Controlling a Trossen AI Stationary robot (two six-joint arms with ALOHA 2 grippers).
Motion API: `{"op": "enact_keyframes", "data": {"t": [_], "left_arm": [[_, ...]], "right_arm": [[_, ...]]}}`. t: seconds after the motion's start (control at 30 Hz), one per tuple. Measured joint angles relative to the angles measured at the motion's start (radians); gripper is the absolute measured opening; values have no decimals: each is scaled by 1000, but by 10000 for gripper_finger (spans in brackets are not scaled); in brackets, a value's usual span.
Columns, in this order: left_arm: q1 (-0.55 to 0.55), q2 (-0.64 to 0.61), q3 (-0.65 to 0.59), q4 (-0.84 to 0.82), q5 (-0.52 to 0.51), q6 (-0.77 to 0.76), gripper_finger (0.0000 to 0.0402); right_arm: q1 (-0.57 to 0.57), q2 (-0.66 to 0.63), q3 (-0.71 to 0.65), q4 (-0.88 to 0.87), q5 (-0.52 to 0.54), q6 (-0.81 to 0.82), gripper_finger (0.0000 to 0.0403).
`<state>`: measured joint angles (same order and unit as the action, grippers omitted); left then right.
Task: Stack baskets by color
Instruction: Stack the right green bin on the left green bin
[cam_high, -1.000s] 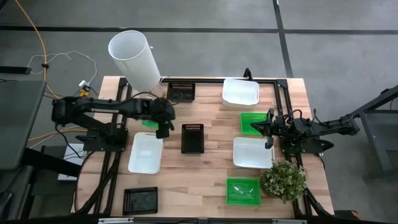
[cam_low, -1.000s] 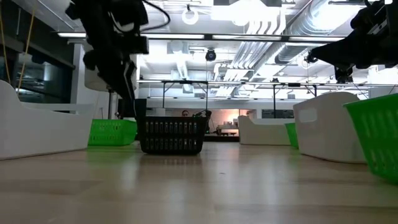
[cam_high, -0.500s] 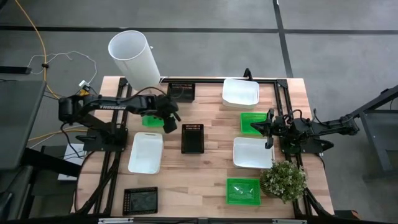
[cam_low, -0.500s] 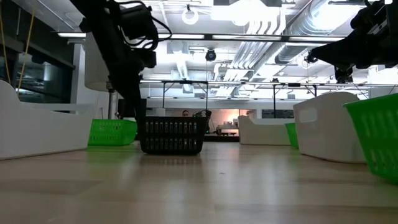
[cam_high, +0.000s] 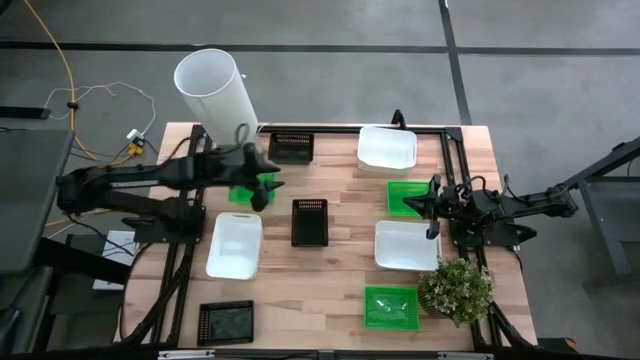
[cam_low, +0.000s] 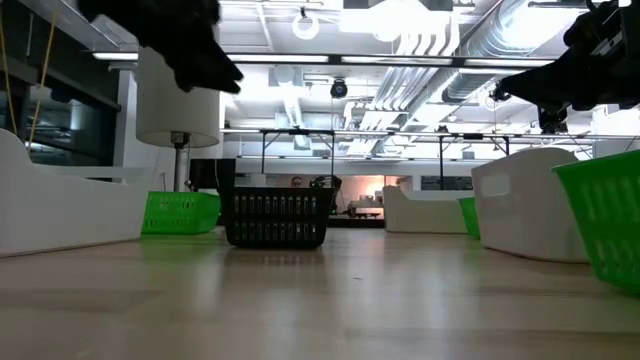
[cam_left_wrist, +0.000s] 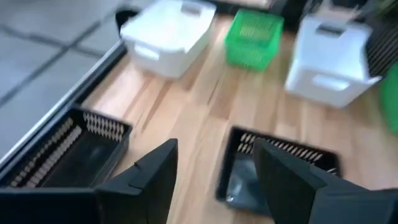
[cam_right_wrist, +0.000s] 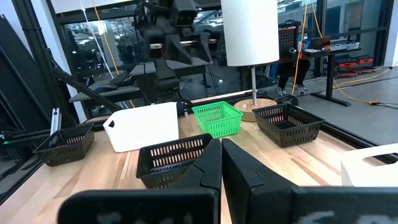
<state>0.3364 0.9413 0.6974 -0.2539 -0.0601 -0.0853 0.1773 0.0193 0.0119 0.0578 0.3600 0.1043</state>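
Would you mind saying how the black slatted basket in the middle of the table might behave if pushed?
The black basket looks light and thin-walled, so it would probably slide readily on the smooth wooden table. Low and flat-bottomed, it seems unlikely to tip.

Bright green baskets (cam_high: 391, 306), white baskets (cam_high: 234, 246) and black slatted baskets (cam_high: 310, 221) dot a pale, striped wooden table (cam_high: 330, 270), beside a white cylinder (cam_high: 216, 96) and a green-leaved potted plant (cam_high: 456, 290).
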Motion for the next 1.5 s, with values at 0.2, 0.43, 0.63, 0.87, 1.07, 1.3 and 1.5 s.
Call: {"op": "enact_keyframes", "data": {"t": [0.2,0.43,0.63,0.87,1.07,1.3,1.5], "left_arm": [[-63,-253,-207,231,15,19,196],[-131,-465,-373,417,42,36,196],[-171,-592,-407,350,48,12,196],[-243,-693,-480,333,87,-17,196],[-299,-806,-607,397,17,-44,181],[-301,-936,-611,245,27,-7,124],[-306,-938,-657,233,37,-9,28]], "right_arm": [[0,0,0,0,0,0,0],[0,0,0,0,7,-36,0],[0,0,0,28,7,59,0],[0,0,0,128,7,97,0],[0,0,0,130,7,98,0],[0,0,0,127,7,97,0],[0,0,0,124,7,97,0]]}}
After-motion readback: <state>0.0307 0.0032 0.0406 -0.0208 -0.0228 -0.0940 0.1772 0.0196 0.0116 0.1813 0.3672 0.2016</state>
